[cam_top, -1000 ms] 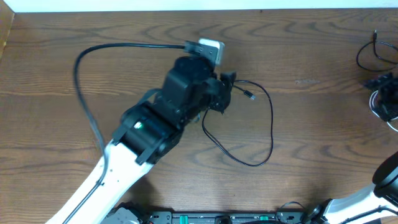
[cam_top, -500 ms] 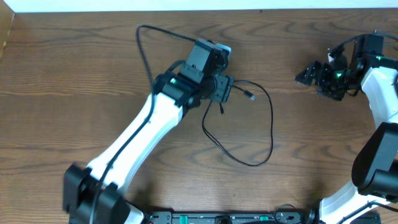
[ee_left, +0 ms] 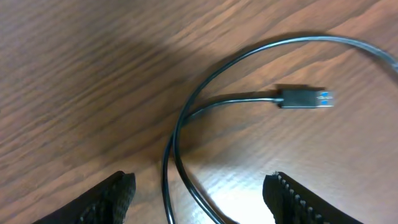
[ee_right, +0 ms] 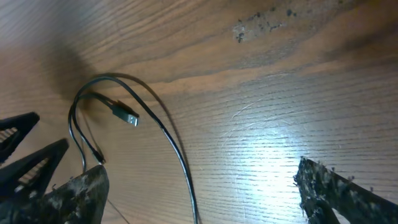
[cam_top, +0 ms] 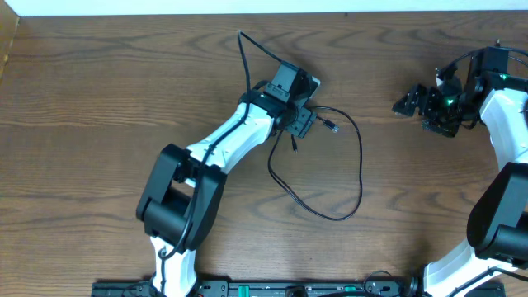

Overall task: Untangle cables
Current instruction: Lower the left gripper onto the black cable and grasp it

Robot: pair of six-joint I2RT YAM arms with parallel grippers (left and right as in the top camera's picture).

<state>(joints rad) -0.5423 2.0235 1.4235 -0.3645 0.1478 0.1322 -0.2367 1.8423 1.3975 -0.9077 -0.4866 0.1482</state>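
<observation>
The black cable lies in one big open loop on the table, just right of the left tool and running down below it. In the left wrist view the tool's fingers stand apart w/ nothing between them but a bare stretch of cable passing under the gap; fingertips show near the bottom edge, clear of the table. The plug sits ahead of that tool, to its right, lying flat, not touched. The other cable end is tiny from overhead, hard to make out.

Right tool hangs well apart from the loop, far right of it. Its fingers are spread wide, empty; only the dirty tips show at the frame corners. The same loop and plug show ahead of it, left side.

A pale thing at the left tool's top side is mostly hidden by the wrist; can't tell what it is. No white cord is clearly visible in any view.
</observation>
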